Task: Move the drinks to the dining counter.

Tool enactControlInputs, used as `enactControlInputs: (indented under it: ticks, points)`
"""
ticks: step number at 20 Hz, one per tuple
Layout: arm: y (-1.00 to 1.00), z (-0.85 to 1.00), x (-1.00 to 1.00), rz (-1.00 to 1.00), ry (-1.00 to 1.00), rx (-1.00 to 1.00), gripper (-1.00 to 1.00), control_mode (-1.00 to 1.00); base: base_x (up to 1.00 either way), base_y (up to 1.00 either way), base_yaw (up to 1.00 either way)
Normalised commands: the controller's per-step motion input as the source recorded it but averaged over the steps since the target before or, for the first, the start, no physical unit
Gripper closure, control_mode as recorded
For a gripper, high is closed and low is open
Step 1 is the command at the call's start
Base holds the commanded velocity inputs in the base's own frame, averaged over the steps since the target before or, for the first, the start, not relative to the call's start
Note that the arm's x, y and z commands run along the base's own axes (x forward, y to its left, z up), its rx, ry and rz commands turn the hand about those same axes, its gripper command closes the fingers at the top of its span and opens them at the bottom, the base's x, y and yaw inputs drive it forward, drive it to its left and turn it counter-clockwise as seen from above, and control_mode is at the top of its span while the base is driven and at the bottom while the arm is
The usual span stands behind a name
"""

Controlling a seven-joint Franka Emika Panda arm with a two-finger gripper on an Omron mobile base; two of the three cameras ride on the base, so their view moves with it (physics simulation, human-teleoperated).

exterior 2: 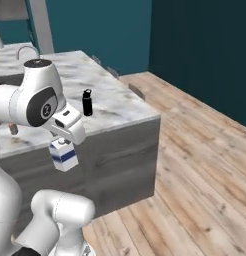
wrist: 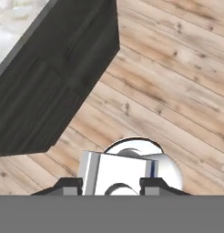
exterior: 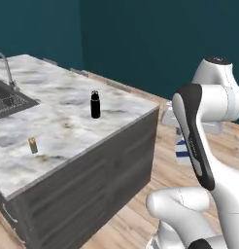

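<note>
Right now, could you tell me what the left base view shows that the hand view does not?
Left base view alone: the marble counter top with the black bottle, the small wood-topped shaker and the sink.

Hand view alone: the fingers closed on the carton, seen from above.

Both: the carton, the dark cabinet base and the wooden floor.

Marble dining counter bears black bottle; wood-topped shaker.

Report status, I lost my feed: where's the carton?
Gripper shut on carton, above floor beside counter. Bottle and small wood-topped shaker stand on counter. Nothing in the way.
</note>
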Motion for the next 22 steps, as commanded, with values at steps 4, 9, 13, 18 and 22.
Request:
enactControlInputs:
  ticks: [4,9,13,18,22]
  points:
    - [0.0,0.0,0.0,0.0,0.0,0.0,1.0,1.0,0.55,-0.75,0.59]
    - [0.0,0.0,0.0,0.0,0.0,0.0,1.0,1.0,0.52,-0.77,0.58]
    - [0.0,0.0,0.0,0.0,0.0,0.0,1.0,1.0,0.49,-0.81,0.56]
    - [0.0,0.0,0.0,0.0,0.0,0.0,1.0,1.0,0.54,-0.83,0.54]
    - [0.0,0.0,0.0,0.0,0.0,0.0,1.0,1.0,0.63,-0.99,0.42]
